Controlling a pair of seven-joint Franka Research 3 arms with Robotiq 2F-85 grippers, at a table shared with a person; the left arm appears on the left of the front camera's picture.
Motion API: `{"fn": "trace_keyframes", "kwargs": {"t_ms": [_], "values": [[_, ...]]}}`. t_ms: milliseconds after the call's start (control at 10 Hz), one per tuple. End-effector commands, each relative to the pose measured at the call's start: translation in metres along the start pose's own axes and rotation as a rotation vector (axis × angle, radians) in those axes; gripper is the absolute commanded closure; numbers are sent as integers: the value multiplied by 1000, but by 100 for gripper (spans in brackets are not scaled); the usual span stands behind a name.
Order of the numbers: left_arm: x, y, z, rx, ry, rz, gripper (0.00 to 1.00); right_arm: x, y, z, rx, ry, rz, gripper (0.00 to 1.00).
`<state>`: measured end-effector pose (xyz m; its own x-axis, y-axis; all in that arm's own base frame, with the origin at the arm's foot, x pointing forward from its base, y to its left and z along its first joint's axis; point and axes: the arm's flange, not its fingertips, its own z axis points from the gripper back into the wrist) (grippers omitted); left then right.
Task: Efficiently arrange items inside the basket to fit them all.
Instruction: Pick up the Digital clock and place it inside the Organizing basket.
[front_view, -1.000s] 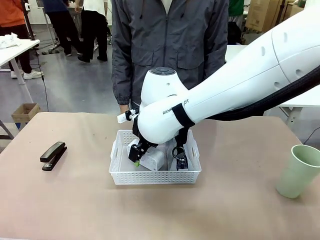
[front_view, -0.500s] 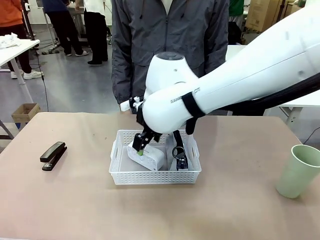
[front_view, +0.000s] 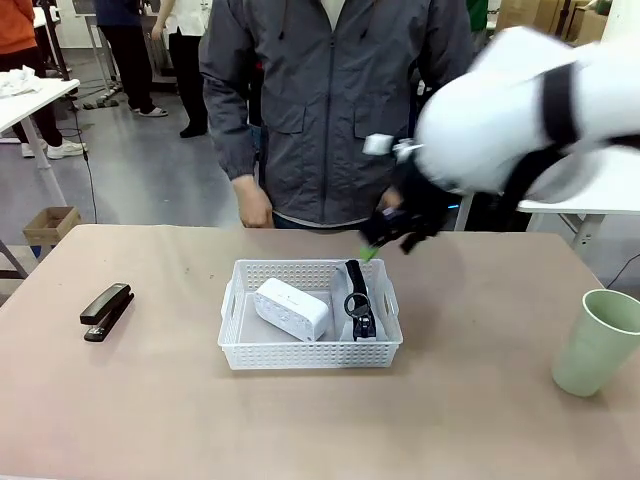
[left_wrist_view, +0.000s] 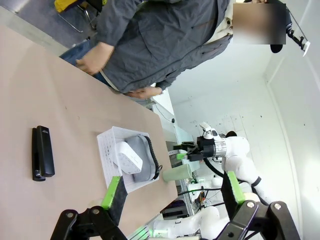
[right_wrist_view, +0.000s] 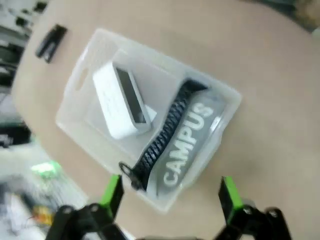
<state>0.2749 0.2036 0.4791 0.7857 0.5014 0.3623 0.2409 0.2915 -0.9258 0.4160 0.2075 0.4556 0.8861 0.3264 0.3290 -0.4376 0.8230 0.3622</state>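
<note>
The white basket (front_view: 310, 357) stands mid-table. In it lie the small white box (front_view: 292, 307) on the left and the grey pouch with its black strap (front_view: 357, 300) on the right. My right gripper (front_view: 383, 238) hangs blurred above the basket's far right corner, open and holding nothing. From the right wrist I look down on the basket (right_wrist_view: 227, 97), the box (right_wrist_view: 120, 100) and the pouch (right_wrist_view: 192, 142) printed CAMPUS, with my right gripper (right_wrist_view: 170, 197) open. The black stapler (front_view: 107, 310) lies at the left and the green cup (front_view: 598, 342) stands at the right. My left gripper (left_wrist_view: 170, 192) is open, high above the table.
A person in a grey jacket stands at the far edge behind the basket, one hand (front_view: 255, 210) hanging near the table. The left wrist view shows the stapler (left_wrist_view: 41, 152), the basket (left_wrist_view: 105, 150) and the cup (left_wrist_view: 177, 173) from afar. Bare tabletop lies in front of the basket.
My right gripper rose out of the basket and swung up and to the right, leaving the white box lying inside. The person still stands in about the same place.
</note>
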Motion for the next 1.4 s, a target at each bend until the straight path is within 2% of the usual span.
{"fn": "trace_keyframes", "kwargs": {"t_ms": [0,100,200,500,700,800,900,1300], "values": [[1,-2,-1,-18,-9,-14,0,-38,-87,53,235,-114,-185,0],[1,-2,-1,-18,-9,-14,0,-60,-131,71,336,-168,-296,0],[1,-2,-1,-18,-9,-14,0,-80,-168,83,384,-215,-441,0],[1,-2,-1,-18,-9,-14,0,-145,-254,91,709,-380,-423,0],[1,-2,-1,-18,-9,-14,0,-181,-300,68,808,-470,-371,0],[1,-2,-1,-18,-9,-14,0,-191,-315,53,810,-490,-353,0],[1,-2,-1,-18,-9,-14,0,-181,-277,94,735,-461,-442,0],[1,-2,-1,-18,-9,-14,0,-181,-277,94,735,-461,-442,0]]}}
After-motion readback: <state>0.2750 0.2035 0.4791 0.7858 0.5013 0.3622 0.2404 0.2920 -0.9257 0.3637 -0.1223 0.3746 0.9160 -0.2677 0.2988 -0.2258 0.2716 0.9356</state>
